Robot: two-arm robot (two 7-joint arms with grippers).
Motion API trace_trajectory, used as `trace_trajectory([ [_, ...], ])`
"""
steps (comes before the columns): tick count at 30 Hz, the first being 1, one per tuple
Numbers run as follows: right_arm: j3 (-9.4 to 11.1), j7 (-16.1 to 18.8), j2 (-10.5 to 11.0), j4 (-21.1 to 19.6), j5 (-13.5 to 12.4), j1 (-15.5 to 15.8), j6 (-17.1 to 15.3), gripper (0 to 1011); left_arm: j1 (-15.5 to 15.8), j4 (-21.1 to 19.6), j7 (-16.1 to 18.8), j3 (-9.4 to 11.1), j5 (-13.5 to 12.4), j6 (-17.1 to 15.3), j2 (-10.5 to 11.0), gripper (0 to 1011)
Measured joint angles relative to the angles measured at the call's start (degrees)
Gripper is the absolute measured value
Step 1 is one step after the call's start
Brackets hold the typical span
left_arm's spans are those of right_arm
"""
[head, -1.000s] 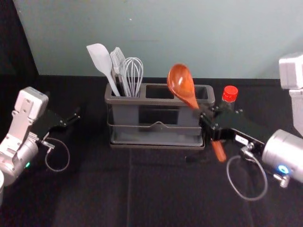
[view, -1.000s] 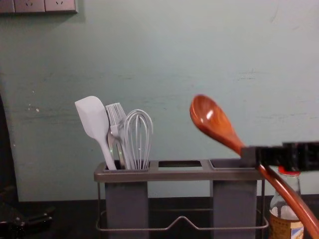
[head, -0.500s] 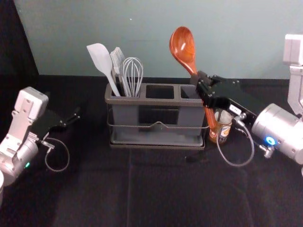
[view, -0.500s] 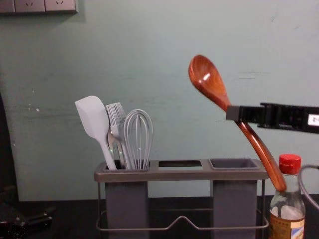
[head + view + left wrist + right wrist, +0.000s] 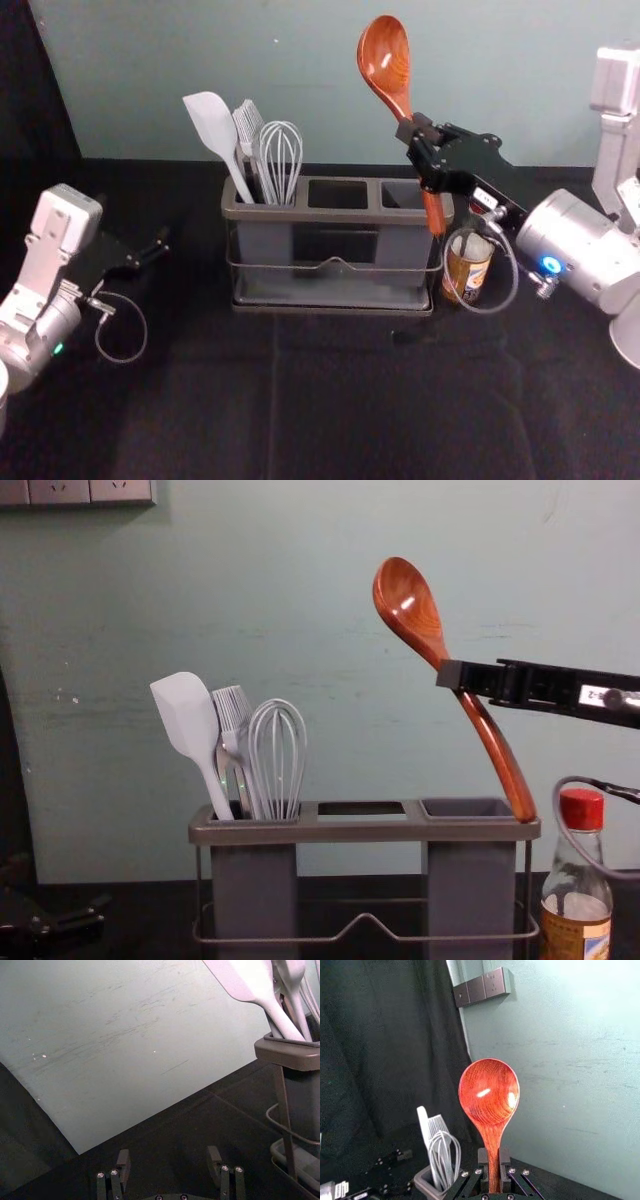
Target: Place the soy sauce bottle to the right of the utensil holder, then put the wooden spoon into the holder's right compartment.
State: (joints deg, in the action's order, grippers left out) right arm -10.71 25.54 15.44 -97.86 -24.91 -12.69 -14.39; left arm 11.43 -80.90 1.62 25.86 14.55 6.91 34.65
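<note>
The right end effector [image 5: 447, 673] is clamped on the handle of the wooden spoon [image 5: 409, 598], above the right end of the utensil holder [image 5: 365, 830]. The left end effector [image 5: 168, 1156] is idle to the left of the utensil holder, fingers apart. The soy sauce bottle [image 5: 577, 925] stands upright on the surface [image 5: 345, 400], just beside the utensil holder's right end, so the first placement appears satisfied. The step in hand is judged to be alignment of the wooden spoon for insertion. Critical relation: the spoon's long axis is tilted, bowl up and toward the utensil holder's left, handle end down and toward its right. In the chest view the handle end overlaps the right end of the utensil holder's rim, beside the opening of the right compartment [image 5: 470, 890]; contact with the rim cannot be confirmed. The next move likely requires shifting the handle end left along the utensil holder, bringing the axis closer to vertical, then lowering. Caution: descent without this correction may seat the handle on the rim or direct it toward the bottle.
</note>
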Motion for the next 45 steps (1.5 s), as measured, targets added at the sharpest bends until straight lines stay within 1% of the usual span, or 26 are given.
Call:
trace_trajectory([
  [8, -1.5, -0.7, -0.9, 4.4, -0.4, -3.1, 2.3, 129, 0.0, 0.0, 0.0, 0.0, 0.0, 0.0, 0.0, 1005],
  [22, -3.7, -2.5, -1.3, 7.9, -1.0, -5.7, 4.6, 129, 0.0, 0.0, 0.0, 0.0, 0.0, 0.0, 0.0, 1005],
  [28, -5.0, -3.3, -1.3, 9.1, -0.9, -6.4, 6.0, 129, 0.0, 0.0, 0.0, 0.0, 0.0, 0.0, 0.0, 1005],
  [35, -6.4, -3.8, -0.9, 10.0, -0.8, -6.6, 7.8, 129, 0.0, 0.0, 0.0, 0.0, 0.0, 0.0, 0.0, 1005],
  [45, -7.5, -4.1, 0.1, 10.8, -1.6, -6.8, 9.0, 127, 0.0, 0.0, 0.0, 0.0, 0.0, 0.0, 0.0, 1005],
])
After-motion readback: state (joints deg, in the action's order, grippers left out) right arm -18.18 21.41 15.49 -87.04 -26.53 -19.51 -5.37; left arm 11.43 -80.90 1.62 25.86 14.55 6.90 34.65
